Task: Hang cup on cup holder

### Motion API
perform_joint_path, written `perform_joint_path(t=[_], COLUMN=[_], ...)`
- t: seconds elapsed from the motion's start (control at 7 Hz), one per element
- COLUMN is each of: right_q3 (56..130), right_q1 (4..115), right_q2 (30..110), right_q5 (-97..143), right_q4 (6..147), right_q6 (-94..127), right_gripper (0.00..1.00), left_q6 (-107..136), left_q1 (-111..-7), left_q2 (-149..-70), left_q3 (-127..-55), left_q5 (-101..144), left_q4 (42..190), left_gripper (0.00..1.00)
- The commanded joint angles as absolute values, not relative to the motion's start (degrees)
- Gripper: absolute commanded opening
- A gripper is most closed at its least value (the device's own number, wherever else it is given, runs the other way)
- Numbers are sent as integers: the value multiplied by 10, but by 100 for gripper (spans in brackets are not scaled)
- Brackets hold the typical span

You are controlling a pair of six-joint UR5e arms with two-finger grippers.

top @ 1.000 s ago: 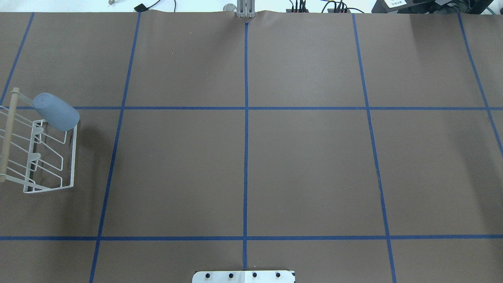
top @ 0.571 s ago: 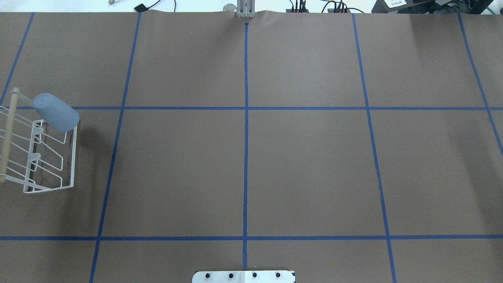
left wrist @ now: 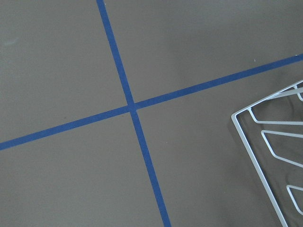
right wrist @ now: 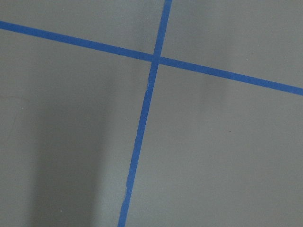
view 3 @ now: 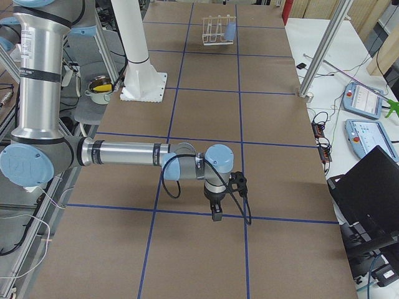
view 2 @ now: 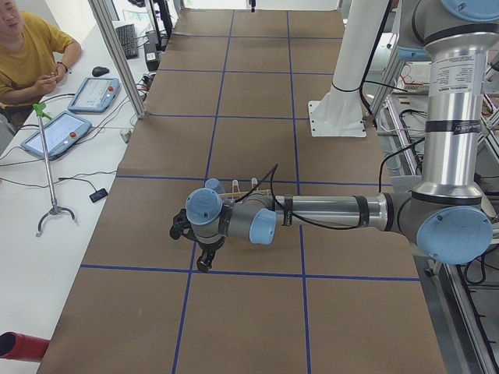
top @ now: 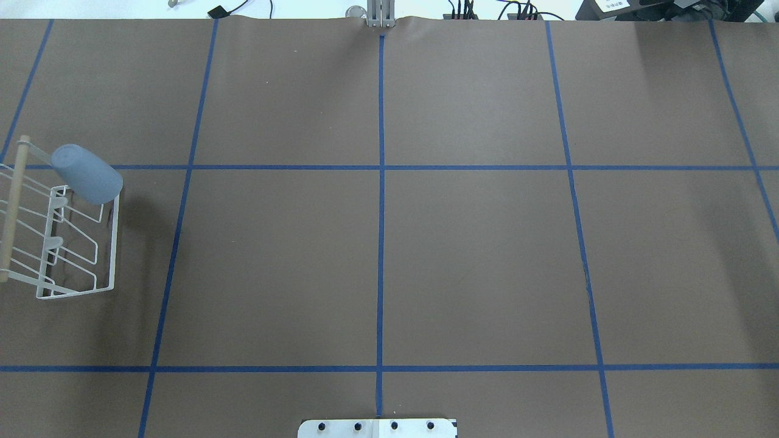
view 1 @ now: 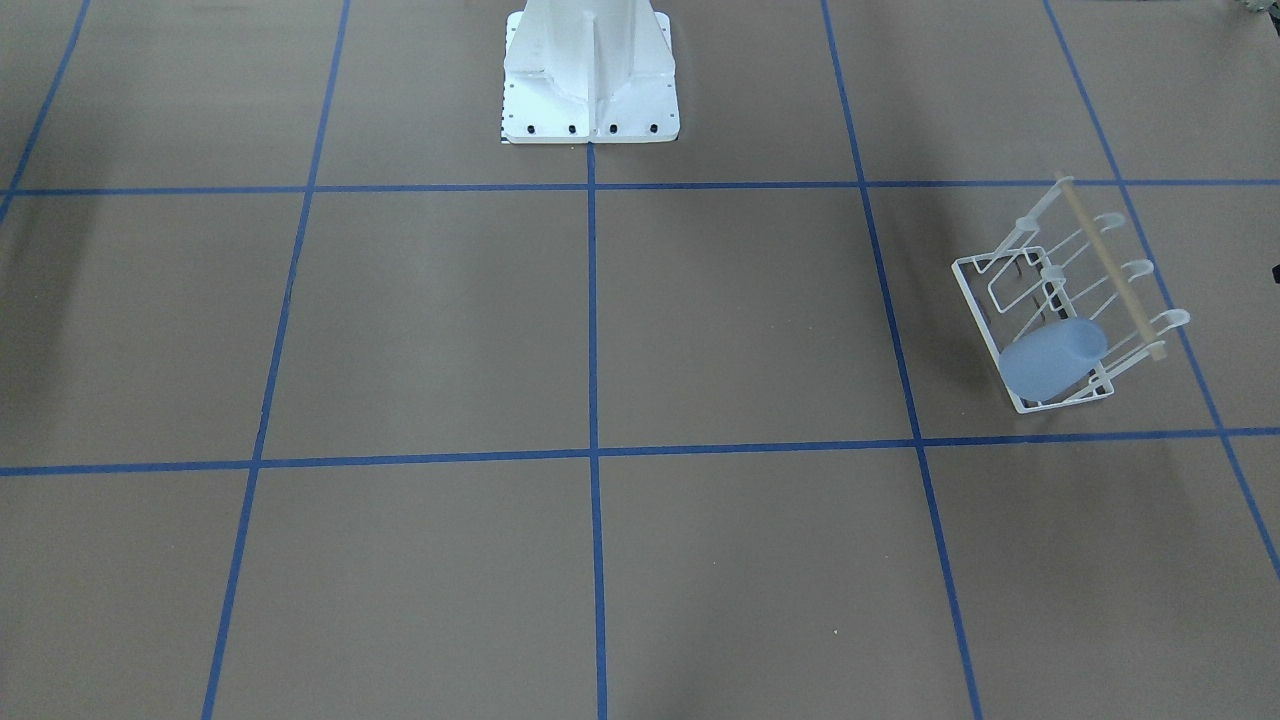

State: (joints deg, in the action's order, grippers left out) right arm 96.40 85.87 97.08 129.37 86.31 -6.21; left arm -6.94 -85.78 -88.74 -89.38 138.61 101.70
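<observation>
The pale blue cup (top: 86,173) sits mouth-down and tilted on a prong at the far end of the white wire cup holder (top: 115,243), at the table's left edge. Both also show in the front-facing view, the cup (view 1: 1050,358) on the holder (view 1: 975,300). The left wrist view shows only a corner of the holder's base (left wrist: 246,127). My left gripper (view 2: 204,261) hangs over the table beside the holder, apart from the cup. My right gripper (view 3: 216,215) hangs over bare table far from them. Whether either is open or shut, I cannot tell.
The brown table is marked with blue tape lines. The white robot pedestal (view 1: 590,70) stands at the middle of the robot's side. An operator (view 2: 31,54) sits at a side table with tablets (view 2: 58,132) beyond the far edge.
</observation>
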Motion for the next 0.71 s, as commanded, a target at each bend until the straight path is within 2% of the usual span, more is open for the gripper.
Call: perform_joint_path(t=[0.0, 0.57], right_q3=[964, 960], right_q1=[859, 859], right_q2=[971, 971], right_q5=[1294, 1294], right_q4=[863, 863], right_q6=[-62, -64], right_gripper=[100, 100], left_q6=[-69, -69], left_q1=[-858, -858], left_q2=[-887, -888], left_q3=[-894, -894], left_q5=[1386, 1386], left_q4=[1017, 1017], left_gripper=[99, 99])
